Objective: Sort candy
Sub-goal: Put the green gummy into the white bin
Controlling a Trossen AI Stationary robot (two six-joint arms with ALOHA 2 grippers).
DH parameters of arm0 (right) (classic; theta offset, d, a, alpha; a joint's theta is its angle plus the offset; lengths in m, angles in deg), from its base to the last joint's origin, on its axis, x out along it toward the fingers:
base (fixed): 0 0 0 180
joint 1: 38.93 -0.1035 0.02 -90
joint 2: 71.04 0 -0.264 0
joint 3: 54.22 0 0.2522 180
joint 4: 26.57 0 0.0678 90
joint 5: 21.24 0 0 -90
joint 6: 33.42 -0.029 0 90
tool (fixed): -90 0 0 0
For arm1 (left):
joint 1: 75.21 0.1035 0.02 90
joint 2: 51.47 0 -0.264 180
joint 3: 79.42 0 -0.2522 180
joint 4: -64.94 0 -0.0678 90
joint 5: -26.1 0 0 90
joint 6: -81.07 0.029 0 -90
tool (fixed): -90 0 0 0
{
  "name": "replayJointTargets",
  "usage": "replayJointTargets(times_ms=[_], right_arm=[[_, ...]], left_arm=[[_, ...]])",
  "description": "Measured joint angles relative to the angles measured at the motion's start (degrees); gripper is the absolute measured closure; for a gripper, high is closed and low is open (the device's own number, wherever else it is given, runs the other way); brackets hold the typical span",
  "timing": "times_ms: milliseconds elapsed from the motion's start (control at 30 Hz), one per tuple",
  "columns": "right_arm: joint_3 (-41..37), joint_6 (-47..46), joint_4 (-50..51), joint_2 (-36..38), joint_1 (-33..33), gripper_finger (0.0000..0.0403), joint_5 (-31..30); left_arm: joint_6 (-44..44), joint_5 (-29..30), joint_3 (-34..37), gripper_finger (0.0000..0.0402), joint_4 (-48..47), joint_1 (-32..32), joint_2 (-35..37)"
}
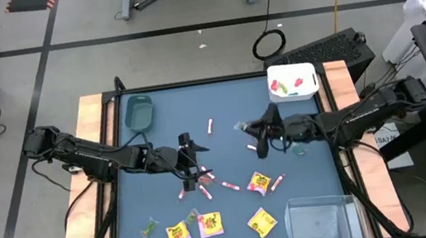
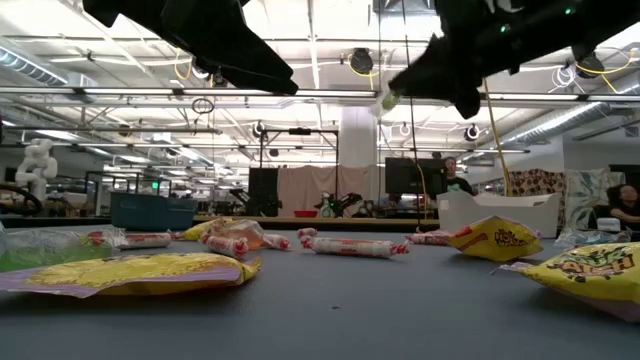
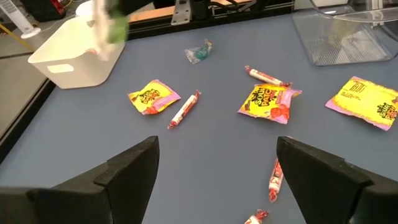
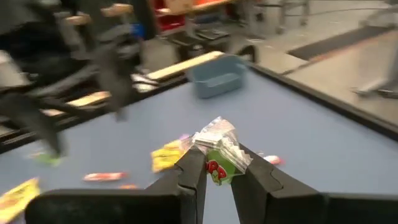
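Candy lies scattered on the blue table (image 1: 301, 148): yellow packets (image 1: 259, 183) (image 1: 209, 224), pink-white sticks (image 1: 210, 126) (image 3: 184, 109) and small green wrapped pieces (image 1: 150, 226). My right gripper (image 1: 246, 127) (image 4: 217, 171) hangs above the table's middle, right of centre, shut on a green wrapped candy (image 4: 217, 163). My left gripper (image 1: 192, 151) (image 3: 217, 168) hovers open above the sticks left of centre and holds nothing. My right gripper pinches the green wrapped candy between its two fingertips, on the candy's green body (image 4: 215, 169). The crinkled clear wrapper end (image 4: 217, 134) sticks out past the tips. The fingers come nearly level from the table's right side. The candy is lifted clear of the table.
A white bin (image 1: 294, 91) holding a few candies stands at the far right. A teal bin (image 1: 139, 113) sits at the far left, and a clear bin (image 1: 321, 219) at the near right. Free room lies in the table's far middle.
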Motion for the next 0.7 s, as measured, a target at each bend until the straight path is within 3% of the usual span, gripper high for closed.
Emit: replayJointTargets(times_ms=[400,533,700], right_arm=[[9.9,5.4,42.8,4.9,29.8,0.0346,0.3],[10.2,8.9,47.8,4.9,40.6,0.0346,1.8],[10.2,12.3,48.9,4.2,53.1,0.0346,11.3]], left_arm=[[0.0,0.0,0.0,0.0073,0.0,0.0,0.0],[0.0,0.0,0.0,0.0073,0.1,0.0,0.0],[0.0,0.0,0.0,0.0073,0.4,0.0,0.0]])
